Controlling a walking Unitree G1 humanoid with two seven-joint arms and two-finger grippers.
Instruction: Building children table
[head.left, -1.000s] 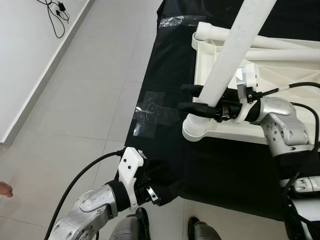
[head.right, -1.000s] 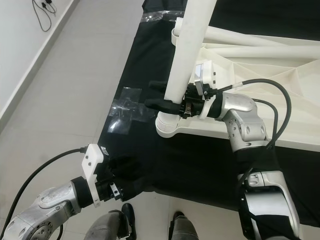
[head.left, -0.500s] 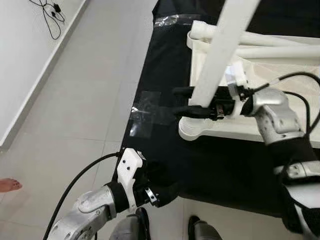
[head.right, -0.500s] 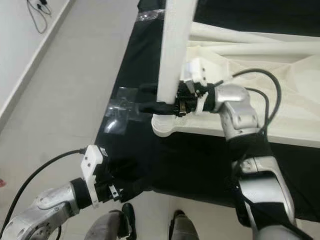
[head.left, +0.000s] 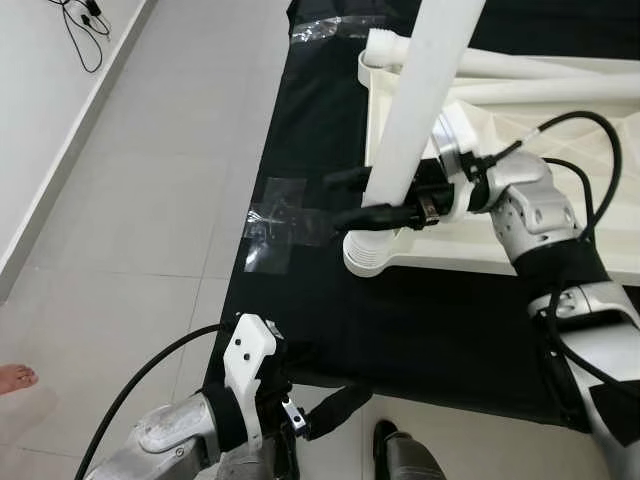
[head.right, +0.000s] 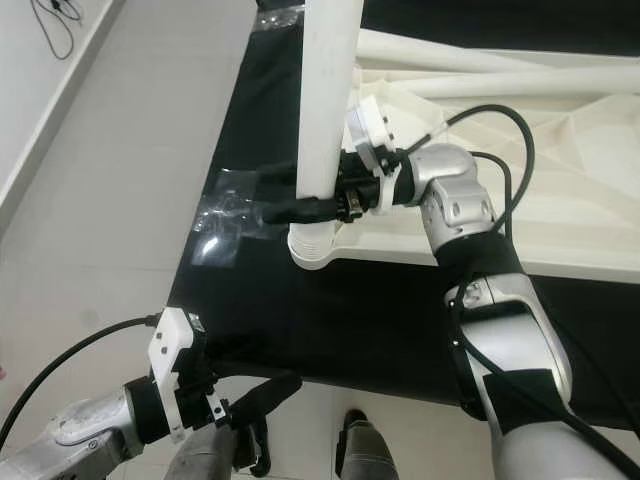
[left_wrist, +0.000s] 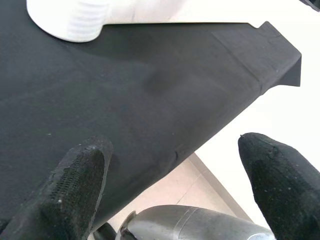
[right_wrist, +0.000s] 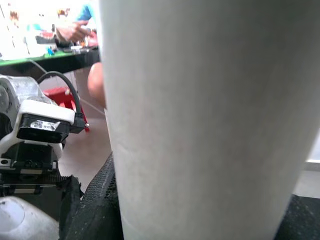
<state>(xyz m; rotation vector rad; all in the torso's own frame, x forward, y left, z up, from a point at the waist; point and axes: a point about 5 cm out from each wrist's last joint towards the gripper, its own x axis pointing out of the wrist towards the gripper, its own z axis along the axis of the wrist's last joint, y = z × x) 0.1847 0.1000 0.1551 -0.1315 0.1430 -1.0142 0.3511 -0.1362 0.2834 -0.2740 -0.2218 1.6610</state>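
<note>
Right gripper sits center-right of the left eye view, its black fingers closed around the white table leg just above the ribbed socket at the near-left corner of the upside-down white tabletop. The leg rises steeply toward the top of the frame, leaning slightly right. The right wrist view shows the leg pressed tight between the finger pads.

Compared with a second ago, the leg stands more upright and the gripper has rolled on its wrist while the leg's foot stayed in the socket — probably the leg being twisted or pushed home, so this corner looks close to done. Whether it is fully seated cannot be told.

Left gripper is at the bottom of the frame by the near edge of the black cloth, fingers spread wide and holding nothing — confirmed in the left wrist view. It has moved only slightly since the earlier frame.

The camera has also shifted: the tape patch and the tabletop sit further left and higher than before. Two more white legs lie flat across the tabletop at upper right.
</note>
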